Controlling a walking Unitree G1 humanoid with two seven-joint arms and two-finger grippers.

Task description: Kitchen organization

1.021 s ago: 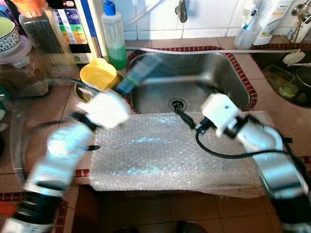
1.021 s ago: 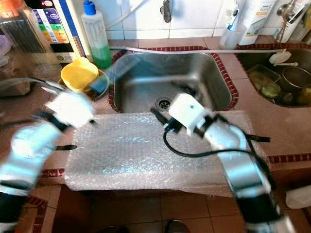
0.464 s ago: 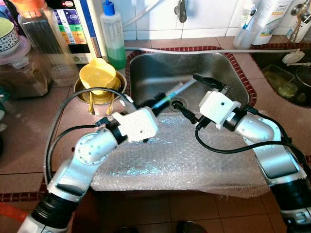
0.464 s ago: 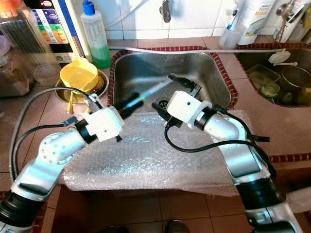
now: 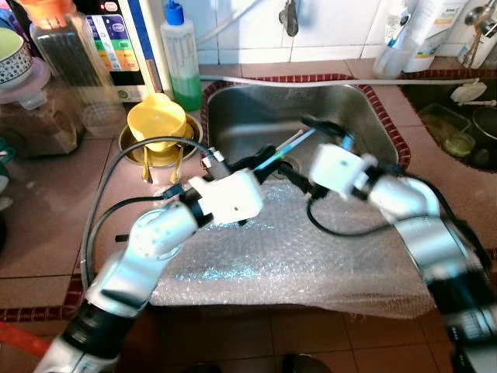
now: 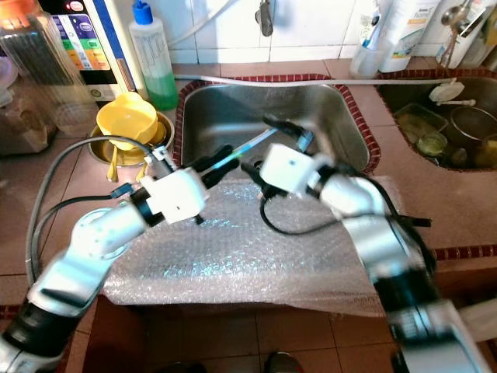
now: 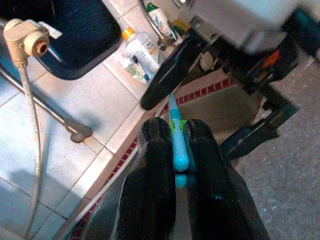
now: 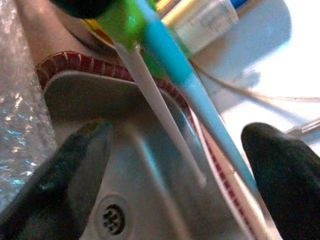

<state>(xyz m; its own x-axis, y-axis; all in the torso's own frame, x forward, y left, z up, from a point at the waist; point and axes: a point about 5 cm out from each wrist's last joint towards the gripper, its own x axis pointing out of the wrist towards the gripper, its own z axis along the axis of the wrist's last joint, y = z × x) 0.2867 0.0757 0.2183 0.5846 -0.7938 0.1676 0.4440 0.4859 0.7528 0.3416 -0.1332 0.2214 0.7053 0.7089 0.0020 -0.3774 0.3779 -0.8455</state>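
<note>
A blue and green toothbrush (image 5: 283,149) juts over the front of the steel sink (image 5: 373,116). My left gripper (image 5: 256,165) is shut on its handle, and in the left wrist view the fingers (image 7: 155,165) pinch the blue handle (image 7: 177,150). A thin white stick (image 8: 160,110) runs beside the brush (image 8: 200,100). My right gripper (image 5: 307,150) faces it from the right, open. One black finger (image 8: 65,165) stands on each side of the brush's far end without touching it.
A bubble wrap sheet (image 5: 295,249) covers the counter's front edge below both arms. A yellow cup (image 5: 158,120) in a metal bowl, a green soap bottle (image 5: 181,58) and jars (image 5: 66,54) stand at the left. A tap (image 5: 290,17) hangs behind the sink, and a second basin (image 5: 458,116) lies right.
My left arm swung in from the left with the toothbrush and is still moving over the sink's front. The right gripper shifted left, so its open fingers now bracket the brush's end.
</note>
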